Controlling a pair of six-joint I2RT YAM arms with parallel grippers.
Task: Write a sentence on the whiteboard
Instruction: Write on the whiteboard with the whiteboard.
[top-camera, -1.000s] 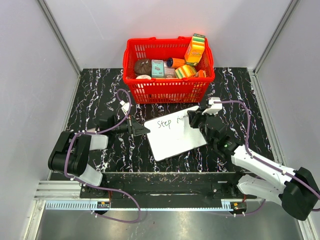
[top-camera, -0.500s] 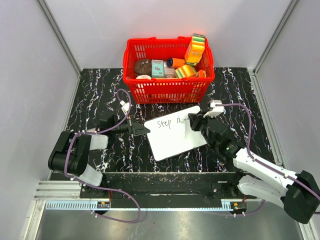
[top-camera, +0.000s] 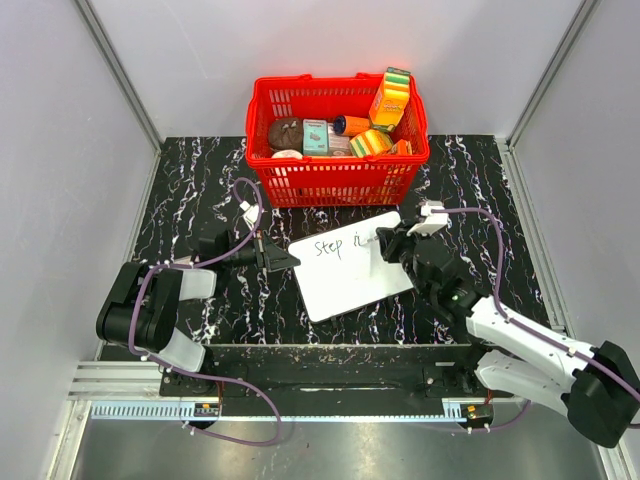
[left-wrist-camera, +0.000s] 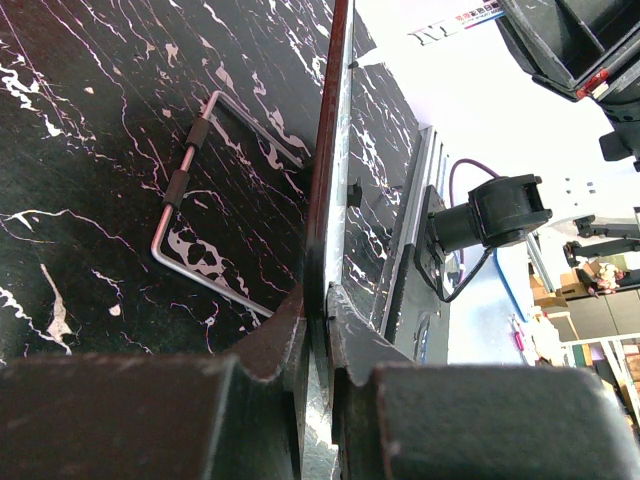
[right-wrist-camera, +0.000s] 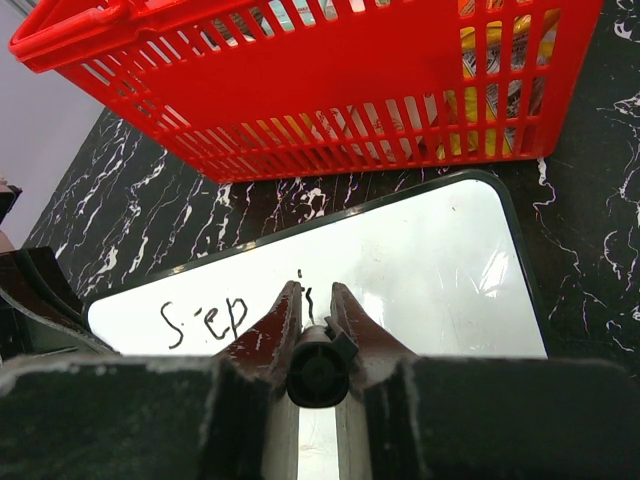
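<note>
The whiteboard (top-camera: 350, 275) stands propped up at an angle on the black marble table (top-camera: 200, 190), just in front of the red basket (top-camera: 335, 182). The sentence (top-camera: 335, 246) on it reads only "Step i". The right gripper (top-camera: 382, 240) is closed around a black marker (right-wrist-camera: 316, 372), with the tip at the "i". The left gripper (top-camera: 288, 260) pinches the left edge of the board.

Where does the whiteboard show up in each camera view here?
Top external: the whiteboard stands propped up at an angle mid-table, in front of the red basket.
Left wrist: the board is edge-on, clamped between the fingers.
Right wrist: the board fills the lower centre, beyond the marker.
Shared landmark: the left gripper pinching the board's left edge.
</note>
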